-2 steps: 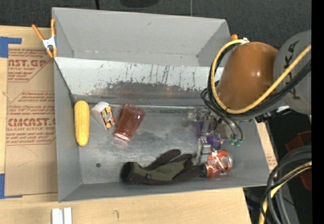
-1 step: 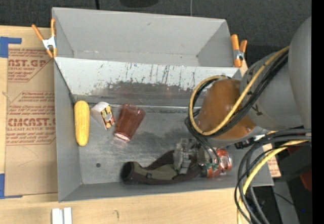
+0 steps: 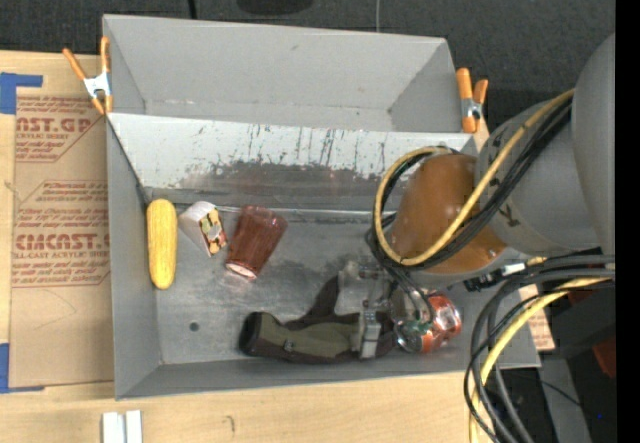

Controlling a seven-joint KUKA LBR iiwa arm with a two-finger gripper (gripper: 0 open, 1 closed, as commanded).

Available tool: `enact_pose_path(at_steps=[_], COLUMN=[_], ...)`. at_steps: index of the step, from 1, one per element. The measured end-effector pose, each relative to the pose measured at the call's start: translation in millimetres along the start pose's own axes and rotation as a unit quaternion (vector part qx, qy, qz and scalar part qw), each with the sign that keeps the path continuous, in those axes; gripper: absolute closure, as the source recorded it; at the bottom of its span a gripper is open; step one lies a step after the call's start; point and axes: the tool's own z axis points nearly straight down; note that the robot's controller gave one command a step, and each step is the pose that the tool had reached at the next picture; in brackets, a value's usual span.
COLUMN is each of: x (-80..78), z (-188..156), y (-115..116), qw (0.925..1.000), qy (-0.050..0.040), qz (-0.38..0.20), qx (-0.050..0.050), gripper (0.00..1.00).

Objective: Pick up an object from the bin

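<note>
Grey metal bin (image 3: 300,81), a few loose items on the floor, none stacked. The arm (image 3: 590,161) comes in from the right, and the rounded orange cover (image 3: 440,211) on its wrist hangs over the right half of the floor.

The gripper (image 3: 372,326) is down low at the front right of the bin. It sits at the right end of a dark olive-brown floppy fabric piece (image 3: 295,336), which lies stretched along the front wall from about mid-bin up to the gripper. The metal tip looks to be in contact with, or right on top of, that end of the fabric. Cannot tell whether the gripper is spread or closed, and cannot tell whether any fabric is pinched; the tip is too cluttered against the dark cloth.

Just right of the gripper is a red and silver shiny crumpled object (image 3: 435,323), partly hidden by the gripper and its dark cables. It may be a crushed can or a wrapper; not sure which.

Left half of the floor:
- A yellow corn cob (image 3: 162,243) lies lengthwise against the left wall.
- A small white printed carton (image 3: 205,226) sits just right of the cob, tilted.
- A dark red translucent plastic cup (image 3: 253,241) lies on its side beside the carton.

All three are well apart from the gripper.
</note>
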Motion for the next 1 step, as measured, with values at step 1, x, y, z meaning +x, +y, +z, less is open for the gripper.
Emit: enact_pose_path(at_steps=[1], x=[0.0], z=[0.0], y=[0.0], qw=[1.0], qy=[0.0], qz=[0.0], qx=[0.0], gripper=[0.0])
